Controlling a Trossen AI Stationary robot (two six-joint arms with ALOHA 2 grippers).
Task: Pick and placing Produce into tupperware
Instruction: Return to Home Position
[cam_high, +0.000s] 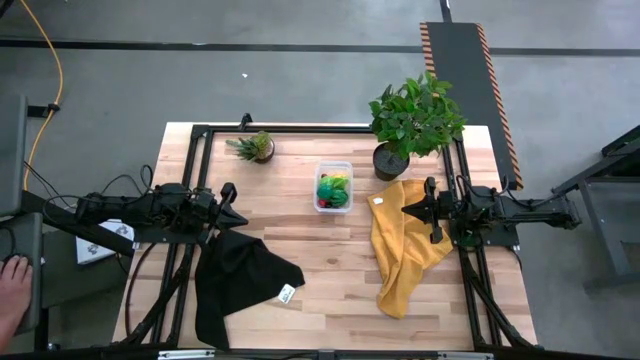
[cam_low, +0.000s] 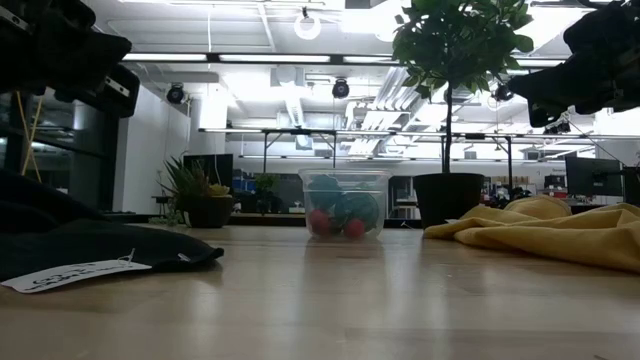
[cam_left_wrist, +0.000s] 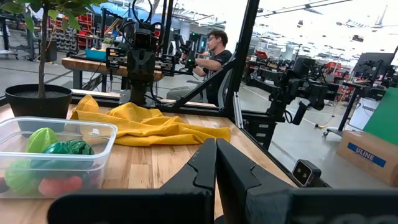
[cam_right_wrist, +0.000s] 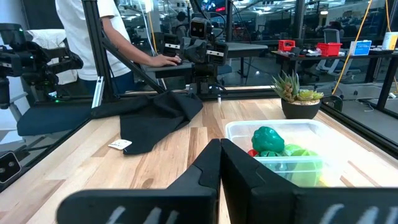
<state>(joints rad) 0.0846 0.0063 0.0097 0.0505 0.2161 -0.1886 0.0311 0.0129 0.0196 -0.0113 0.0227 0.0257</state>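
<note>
I judge the packing done: the produce (cam_high: 333, 190) lies in the tupperware (cam_high: 334, 165), midway along the worktop's (cam_high: 330, 270) far edge. The left gripper (cam_high: 232, 207) and right gripper (cam_high: 412, 210) hang at its side edges, fingers pressed together, holding nothing. The next move only calls for parking both arms.

Black tapered left pincer (cam_left_wrist: 216, 142), right pincer (cam_right_wrist: 220, 142)

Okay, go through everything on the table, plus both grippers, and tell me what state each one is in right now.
tupperware: upright, no lid, holding produce.
produce: piled inside the tupperware.
left gripper: shut, empty, above the table's left side.
right gripper: shut, empty, above the yellow cloth.
yellow cloth: crumpled on the table.
black cloth: crumpled on the table.
large potted plant: upright.
small potted plant: upright.
</note>
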